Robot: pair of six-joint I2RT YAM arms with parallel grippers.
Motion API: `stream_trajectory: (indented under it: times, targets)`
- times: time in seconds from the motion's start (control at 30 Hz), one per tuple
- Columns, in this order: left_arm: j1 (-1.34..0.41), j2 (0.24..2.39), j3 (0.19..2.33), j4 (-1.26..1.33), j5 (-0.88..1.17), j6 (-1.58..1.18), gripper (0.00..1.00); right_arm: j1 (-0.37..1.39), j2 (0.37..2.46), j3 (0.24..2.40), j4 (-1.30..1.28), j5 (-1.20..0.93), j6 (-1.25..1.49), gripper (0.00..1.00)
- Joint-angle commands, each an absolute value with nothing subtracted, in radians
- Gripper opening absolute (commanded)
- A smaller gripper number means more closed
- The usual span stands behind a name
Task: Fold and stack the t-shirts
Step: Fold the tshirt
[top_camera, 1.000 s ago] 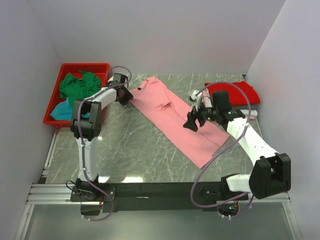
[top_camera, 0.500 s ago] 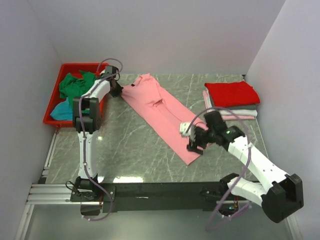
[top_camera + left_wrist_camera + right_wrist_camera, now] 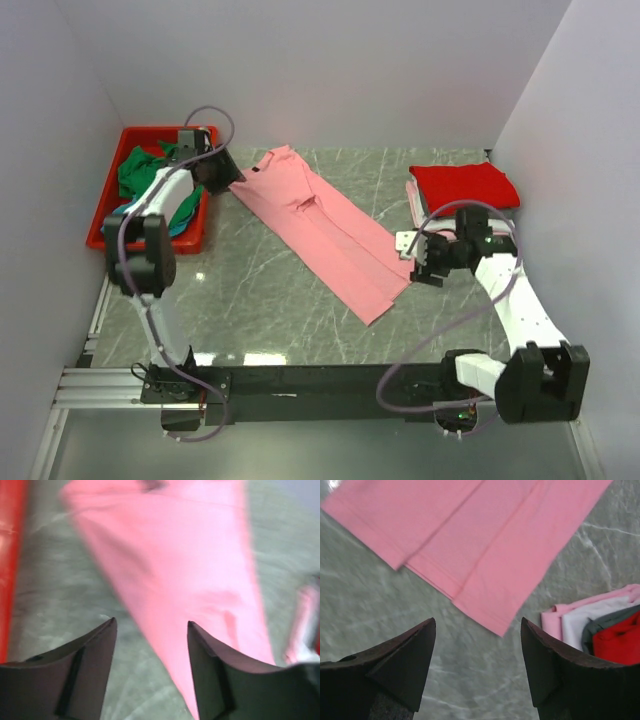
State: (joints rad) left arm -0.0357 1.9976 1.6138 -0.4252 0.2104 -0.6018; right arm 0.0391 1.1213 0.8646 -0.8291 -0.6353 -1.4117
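A long salmon-pink cotton t-shirt [image 3: 320, 235] is being shown lying diagonally on a grey marbled counter [image 3: 260, 290], folded lengthwise only; crosswise folding and stacking are judged outstanding. Right of it, a folded stack [image 3: 465, 185], red on top, is sitting. Left of it, a red plastic bin [image 3: 170, 130] is holding a crumpled green shirt [image 3: 140, 172]. The left fingers [image 3: 95, 650] and right fingers [image 3: 405, 650] are being held apart, empty, near its ends.
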Motion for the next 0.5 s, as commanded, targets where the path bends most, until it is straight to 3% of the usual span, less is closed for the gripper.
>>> stream_trajectory:
  times: [0.0, 0.07, 0.27, 0.4, 0.47]
  targets:
    - [-0.087, 1.708, 1.501, -0.229, 0.374, -0.457, 0.65, -0.053, 1.224, 0.96, -1.056, -0.753, -1.777, 0.75]
    - [-0.132, 1.625, 1.418, -0.184, 0.405, -0.355, 0.67, -0.078, 1.264, 0.974, -1.081, -0.765, -1.837, 0.75]
    - [-0.579, 1.389, 1.094, -0.108, 0.304, -0.039, 0.65, -0.184, 1.365, 1.04, -1.141, -0.824, -1.964, 0.75]
    - [-0.903, 1.429, 0.976, -0.031, 0.195, 0.061, 0.62, -0.308, 1.489, 1.176, -1.423, -0.922, -2.124, 0.74]
    - [-0.971, 1.489, 0.986, -0.014, 0.148, 0.037, 0.6, -0.346, 1.512, 1.193, -1.442, -0.928, -2.135, 0.74]
